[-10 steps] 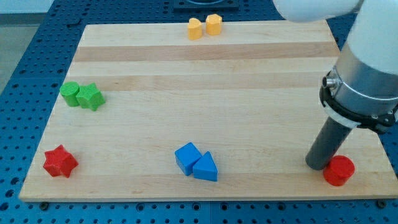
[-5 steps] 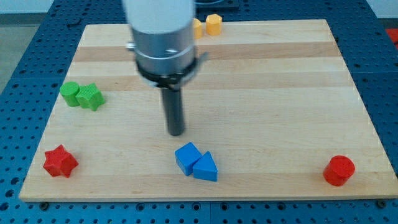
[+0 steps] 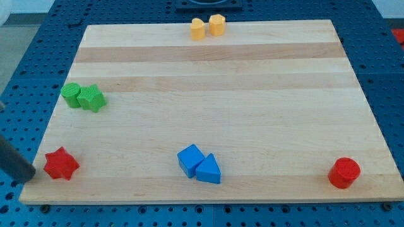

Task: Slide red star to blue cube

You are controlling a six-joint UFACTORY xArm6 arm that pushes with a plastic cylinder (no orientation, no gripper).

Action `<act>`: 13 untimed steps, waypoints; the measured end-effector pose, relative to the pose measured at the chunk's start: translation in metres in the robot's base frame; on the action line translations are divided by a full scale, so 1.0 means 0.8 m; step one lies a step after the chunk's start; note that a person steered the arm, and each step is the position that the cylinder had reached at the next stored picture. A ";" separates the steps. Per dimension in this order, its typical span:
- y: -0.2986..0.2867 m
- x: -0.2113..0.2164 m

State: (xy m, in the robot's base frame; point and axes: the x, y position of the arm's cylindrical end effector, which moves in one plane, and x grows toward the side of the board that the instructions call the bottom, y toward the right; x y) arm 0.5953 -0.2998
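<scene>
The red star (image 3: 61, 164) lies at the board's lower left corner. The blue cube (image 3: 190, 159) sits near the view's bottom centre, touching a blue triangular block (image 3: 208, 169) on its right. My dark rod comes in from the view's left edge, and my tip (image 3: 28, 177) rests just left of the red star, close to it with a small gap.
A green cylinder (image 3: 71, 94) and a green star-like block (image 3: 92, 98) sit together at the left. Two yellow blocks (image 3: 198, 29) (image 3: 217, 24) stand at the top edge. A red cylinder (image 3: 344, 173) is at the lower right. The wooden board (image 3: 252, 94) lies on a blue perforated base.
The rod has swept from beside the red cylinder at the lower right, across the board's middle, to the far left beside the red star. No block has moved.
</scene>
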 end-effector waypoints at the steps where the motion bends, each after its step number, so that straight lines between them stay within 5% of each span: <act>1: 0.014 0.011; 4: 0.081 -0.087; 8: 0.042 -0.023; 11: 0.182 -0.131; 13: 0.171 -0.152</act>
State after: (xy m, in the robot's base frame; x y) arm 0.4739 -0.1628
